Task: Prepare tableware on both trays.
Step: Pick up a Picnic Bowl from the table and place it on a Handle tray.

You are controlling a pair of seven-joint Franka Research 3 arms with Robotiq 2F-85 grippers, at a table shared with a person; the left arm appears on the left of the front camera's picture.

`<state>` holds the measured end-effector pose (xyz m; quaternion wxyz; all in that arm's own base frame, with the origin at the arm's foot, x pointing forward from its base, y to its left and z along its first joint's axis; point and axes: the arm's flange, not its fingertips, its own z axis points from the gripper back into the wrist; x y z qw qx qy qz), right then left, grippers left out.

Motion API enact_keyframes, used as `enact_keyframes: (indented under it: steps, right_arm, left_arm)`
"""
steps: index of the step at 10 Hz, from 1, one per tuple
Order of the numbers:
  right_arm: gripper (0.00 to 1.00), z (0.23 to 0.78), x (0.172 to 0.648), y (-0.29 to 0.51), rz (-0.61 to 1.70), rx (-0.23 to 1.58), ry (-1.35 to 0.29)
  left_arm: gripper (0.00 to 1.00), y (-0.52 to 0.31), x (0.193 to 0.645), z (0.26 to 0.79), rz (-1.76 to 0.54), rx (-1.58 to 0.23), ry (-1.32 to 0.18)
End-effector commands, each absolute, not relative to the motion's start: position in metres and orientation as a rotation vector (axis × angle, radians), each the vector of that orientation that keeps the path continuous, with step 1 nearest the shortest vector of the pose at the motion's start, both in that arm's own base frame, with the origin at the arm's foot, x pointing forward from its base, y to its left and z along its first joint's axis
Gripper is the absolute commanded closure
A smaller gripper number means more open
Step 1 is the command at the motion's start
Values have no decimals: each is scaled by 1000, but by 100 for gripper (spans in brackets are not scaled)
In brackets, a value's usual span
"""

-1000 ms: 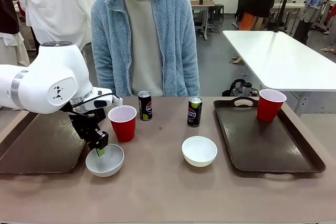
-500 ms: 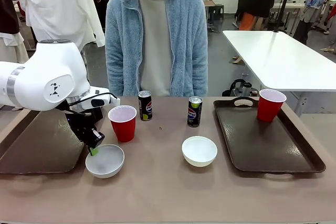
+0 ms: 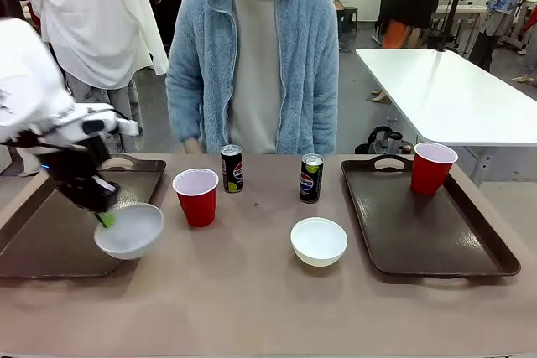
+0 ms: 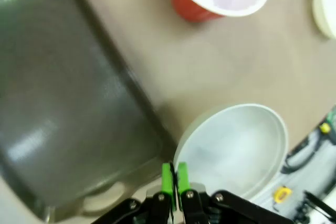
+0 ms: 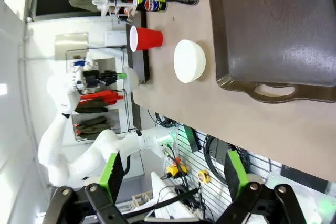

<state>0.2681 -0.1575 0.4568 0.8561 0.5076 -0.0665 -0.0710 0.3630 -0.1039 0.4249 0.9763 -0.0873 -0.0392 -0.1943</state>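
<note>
My left jaws are pinched together on the rim of one white bowl [image 3: 130, 230], green pads [image 4: 167, 179] on either side of its wall, holding it tilted in the air over the near right corner of the left tray [image 3: 42, 245]. My right jaws stand spread wide with nothing between them, above the worktop [image 3: 252, 299] edge beside the right tray [image 3: 436, 241], which carries one red cup [image 3: 433, 167]. The other bowl [image 3: 319, 241], the second red cup [image 3: 195, 196], the left can [image 3: 232, 168] and the right can [image 3: 311, 177] stand on the worktop between the trays.
</note>
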Motion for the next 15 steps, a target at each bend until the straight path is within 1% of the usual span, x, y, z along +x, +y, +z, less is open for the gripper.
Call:
enact_keyframes:
  steps: [1, 4, 6, 8, 9, 11, 12, 13, 14, 15]
  right_arm:
    - [0, 458, 268, -157, -154, 1081, -134]
    - [0, 458, 268, -157, -154, 1081, -134]
    - [0, 458, 268, -157, -154, 1081, -134]
    - [0, 458, 268, -157, -154, 1081, -134]
    - [0, 458, 268, -157, -154, 1081, -134]
    - [0, 458, 268, -157, -154, 1081, -134]
    - [0, 458, 268, -157, -154, 1081, -134]
    - [0, 458, 268, -157, -154, 1081, -134]
    - [0, 458, 268, -157, -154, 1081, -134]
    - [0, 458, 268, -157, -154, 1081, -134]
  left_arm:
    - [100, -65, 360, 426, -313, -211, -107]
    - [100, -23, 384, 406, -166, -222, -103]
    - [100, 3, 399, 403, -70, -215, -115]
    - [100, 18, 415, 402, 13, -193, -133]
    - [100, 19, 416, 397, 25, -176, -118]
    - [100, 18, 392, 404, -1, -80, -123]
    - [100, 14, 359, 410, -121, -48, -51]
    - [100, 8, 319, 415, -223, 5, -44]
    - [100, 8, 290, 420, -286, 18, -40]
    - [100, 6, 280, 416, -293, 14, -35]
